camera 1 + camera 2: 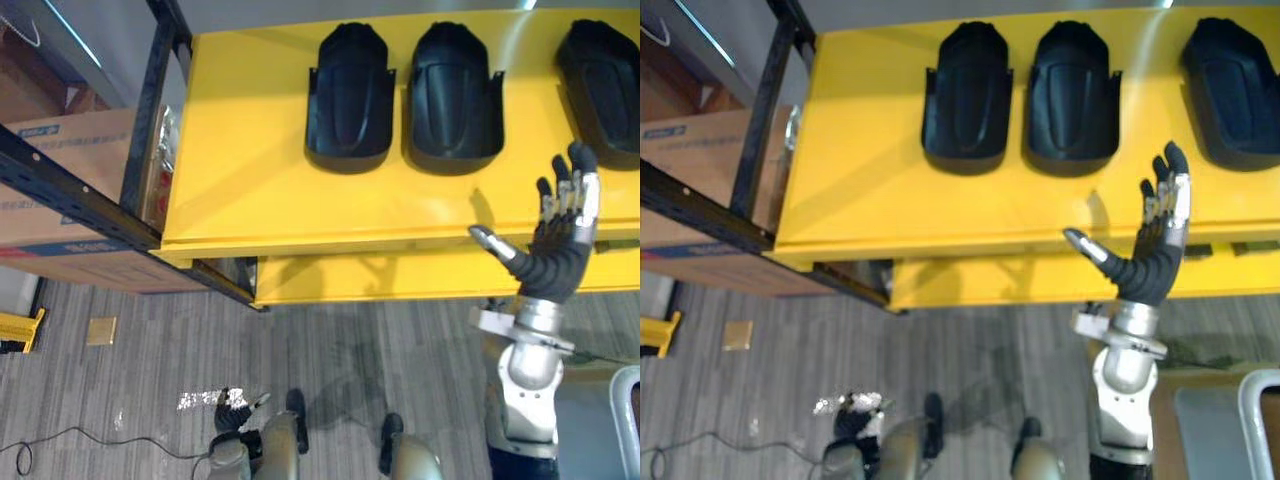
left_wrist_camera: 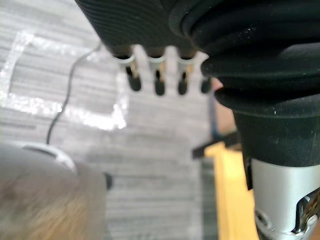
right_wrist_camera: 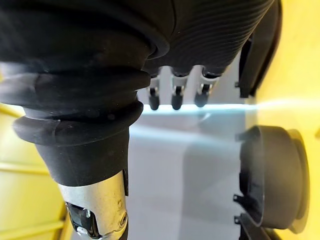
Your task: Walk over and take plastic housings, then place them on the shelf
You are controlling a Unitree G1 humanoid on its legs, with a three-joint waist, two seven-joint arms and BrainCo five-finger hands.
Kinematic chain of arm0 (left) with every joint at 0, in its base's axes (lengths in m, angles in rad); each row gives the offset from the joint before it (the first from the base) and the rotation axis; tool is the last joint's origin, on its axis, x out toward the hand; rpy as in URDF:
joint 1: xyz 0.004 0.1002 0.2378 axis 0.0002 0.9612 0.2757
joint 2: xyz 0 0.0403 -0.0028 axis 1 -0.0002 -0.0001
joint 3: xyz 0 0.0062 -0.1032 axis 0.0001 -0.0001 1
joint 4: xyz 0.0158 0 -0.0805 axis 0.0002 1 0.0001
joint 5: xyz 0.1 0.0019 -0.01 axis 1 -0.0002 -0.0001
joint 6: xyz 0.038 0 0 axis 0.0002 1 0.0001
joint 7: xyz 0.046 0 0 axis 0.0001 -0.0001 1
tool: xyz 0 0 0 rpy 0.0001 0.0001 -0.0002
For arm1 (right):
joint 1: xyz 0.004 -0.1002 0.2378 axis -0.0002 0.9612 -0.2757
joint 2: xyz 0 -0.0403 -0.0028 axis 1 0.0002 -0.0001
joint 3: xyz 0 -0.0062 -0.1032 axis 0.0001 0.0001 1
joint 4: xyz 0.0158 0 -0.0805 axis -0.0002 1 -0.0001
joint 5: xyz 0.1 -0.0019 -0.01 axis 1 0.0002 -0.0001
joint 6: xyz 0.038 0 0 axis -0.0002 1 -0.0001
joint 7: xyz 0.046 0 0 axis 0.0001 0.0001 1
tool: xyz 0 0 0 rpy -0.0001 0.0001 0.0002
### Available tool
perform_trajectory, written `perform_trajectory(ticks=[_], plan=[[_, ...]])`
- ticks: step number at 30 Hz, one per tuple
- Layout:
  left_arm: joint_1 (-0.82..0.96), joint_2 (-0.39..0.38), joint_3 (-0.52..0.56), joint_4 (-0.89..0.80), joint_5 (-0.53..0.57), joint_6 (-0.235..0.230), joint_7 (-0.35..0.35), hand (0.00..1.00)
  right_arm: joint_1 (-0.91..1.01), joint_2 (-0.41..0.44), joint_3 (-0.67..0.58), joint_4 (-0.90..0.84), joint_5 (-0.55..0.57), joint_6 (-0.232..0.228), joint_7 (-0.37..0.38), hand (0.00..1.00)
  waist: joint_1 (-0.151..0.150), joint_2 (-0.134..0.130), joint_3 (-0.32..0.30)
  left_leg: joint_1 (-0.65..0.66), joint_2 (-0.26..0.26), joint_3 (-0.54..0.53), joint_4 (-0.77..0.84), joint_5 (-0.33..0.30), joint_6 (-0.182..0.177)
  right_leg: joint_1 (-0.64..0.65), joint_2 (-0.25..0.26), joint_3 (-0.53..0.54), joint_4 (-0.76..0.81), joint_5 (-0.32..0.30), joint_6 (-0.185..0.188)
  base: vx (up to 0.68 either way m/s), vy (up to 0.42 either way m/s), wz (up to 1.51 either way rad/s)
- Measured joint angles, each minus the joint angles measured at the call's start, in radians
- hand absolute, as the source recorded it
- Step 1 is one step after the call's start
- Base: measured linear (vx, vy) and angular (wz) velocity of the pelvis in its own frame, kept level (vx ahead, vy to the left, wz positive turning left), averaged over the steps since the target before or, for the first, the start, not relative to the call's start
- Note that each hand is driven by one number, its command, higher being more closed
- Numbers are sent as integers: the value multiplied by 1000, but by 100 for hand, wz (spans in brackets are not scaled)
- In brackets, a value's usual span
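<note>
"What was nearest you, down at the bottom of the frame?"

"The left hand (image 1: 236,410), low at the bottom centre-left over the grey plank floor (image 1: 150,340). Its fingers (image 2: 159,82) hung relaxed and uncurled, with nothing in them. Some shiny tape marks (image 2: 30,102) lay on the floor just beside it, and a small tan square (image 1: 101,331) sat further off at the left."

"And the other one?"

"The right hand (image 1: 560,245) stood raised at the right of the frame, palm up against the front edge of the yellow shelf (image 1: 260,170). Its fingers pointed straight up and its thumb stuck out to the left. It was spread wide and holding nothing."

"So where were the plastic housings?"

"All on the shelf, beyond the hand, in a row along the top of the frame. The left housing (image 1: 350,95) and the middle housing (image 1: 452,100) lay just beside each other at upper centre. The right housing (image 1: 603,90) lay apart from them in the upper right corner, above the raised fingertips. The fingertips weren't touching it."

"Anything past that?"

"At the upper left stood the shelf's own dark metal frame (image 1: 80,190), with a cardboard box (image 1: 70,160) beyond it, right at the shelf's left end."
</note>
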Motion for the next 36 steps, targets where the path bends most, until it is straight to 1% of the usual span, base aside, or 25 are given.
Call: perform_trajectory(ticks=[1,2,3,4,5,6,7,8,9,10,13,15,16,18,22,25,26,27,29,30,32,33,36], plan=[[0,0,0,0,0,0,0,0,-5,1,0,0,-1,0,-5,0,0,0,0,3,4,1,1,0,0,-6,2,5,17,2,3,41,-34,-17],[-1,2,-1,-1,0,0,1,0,-22,3,3,1,-3,0,-11,0,2,0,0,9,21,10,1,0,0,-45,17,33,84,18,23,25,-29,-27],[-2,2,-1,-1,1,0,1,0,-30,5,7,2,-11,0,-11,0,2,0,1,12,37,21,0,0,0,-79,28,53,136,36,22,15,-37,-55],[-8,5,0,7,1,1,3,0,-44,7,18,2,-19,-2,-11,0,2,-3,4,16,62,39,9,0,0,-129,43,83,138,-19,-4,9,-56,-60],[-16,16,0,12,0,1,3,0,-44,10,26,1,-19,-3,-11,0,0,-26,7,15,65,58,33,-5,-5,-131,37,104,34,25,0,26,-127,-54],[-19,25,0,8,0,0,3,0,-46,14,35,0,-19,-3,-12,0,-3,-45,15,15,61,63,59,-16,-13,-132,28,116,4,83,-3,26,-145,-49],[-31,26,1,8,0,0,4,0,-54,7,52,0,-19,-2,-10,0,-6,-31,31,-2,93,53,113,-49,-36,-137,58,130,24,66,-5,19,-164,-53],[-41,17,-2,7,-1,0,4,0,-51,4,63,0,-18,-2,-8,0,-7,-19,44,-11,120,50,141,-65,-48,-144,83,134,27,64,-9,-13,-136,-53],[-45,8,-5,7,-2,0,4,0,-47,3,70,0,-17,-2,-7,0,-11,-14,47,-17,130,50,149,-70,-54,-149,91,134,31,64,-9,-24,-136,-35],[-52,3,-31,12,-2,0,1,0,-43,-1,76,3,-17,-2,-6,0,-26,-10,53,-18,137,48,151,-76,-60,-162,97,135,51,64,-10,-31,-89,-11],[-56,4,-37,13,-4,-1,0,0,-43,-9,77,4,-17,-2,-2,0,-29,-10,53,-17,128,41,150,-76,-60,-171,90,132,80,62,-12,-31,-27,7],[-55,4,-43,16,-3,-2,1,0,-51,-11,79,10,-17,-2,15,0,-25,-9,54,-19,107,26,147,-75,-59,-169,71,128,88,57,-16,-58,31,23],[-53,5,-48,16,-3,-2,1,0,-52,-11,84,12,-17,-2,16,0,-23,-9,54,-19,105,25,148,-75,-59,-168,66,128,88,56,-15,-82,57,17],[-48,19,-69,16,-3,-2,1,0,-56,-11,112,19,-17,-2,30,0,-18,-9,54,-19,90,23,148,-75,-58,-159,50,129,78,56,-15,-86,55,9],[-35,43,-69,26,-1,-2,1,0,-72,-11,143,44,-17,-2,41,0,-17,-9,54,-21,82,18,147,-78,-51,-135,46,129,36,56,-15,-85,29,4],[-25,63,-68,37,-2,-2,0,0,-192,-47,195,79,-16,-3,43,0,-28,-9,60,-34,70,3,150,-76,-44,-134,40,128,21,63,-11,-87,21,7],[-25,72,-68,38,-2,-3,0,0,-276,-77,218,125,-17,-2,46,0,-26,-11,67,-34,69,1,152,-72,-41,-131,40,129,15,72,-9,-78,15,5],[-25,75,-67,38,-2,-4,1,0,-307,-88,229,141,-17,-2,51,0,-24,-11,71,-35,66,0,152,-70,-40,-129,41,129,9,77,-10,-74,23,1],[-25,78,-66,38,-2,-13,1,0,-426,-123,279,219,-18,-2,61,0,-21,-5,81,-38,63,-1,146,-63,-34,-119,41,129,-21,99,-6,-47,26,0],[-25,79,-66,38,-2,-13,1,0,-441,-128,283,232,-18,-2,61,0,-21,-4,82,-38,62,-1,146,-62,-34,-117,41,129,-25,101,-7,-39,43,0],[-25,83,-66,39,-2,-15,0,0,-551,-163,294,309,-11,1,63,0,-19,2,85,-51,54,-7,146,-58,-27,-115,38,124,-44,113,0,-14,32,9],[-25,84,-66,39,-2,-16,0,0,-577,-171,294,324,-8,2,63,0,-19,4,88,-54,51,-10,146,-56,-24,-115,36,123,-48,117,1,7,34,15],[-27,98,-65,39,-3,-19,-2,0,-704,-196,294,421,24,10,63,0,-18,11,114,-57,35,-26,147,-51,-16,-105,25,123,-55,122,8,21,47,14]])
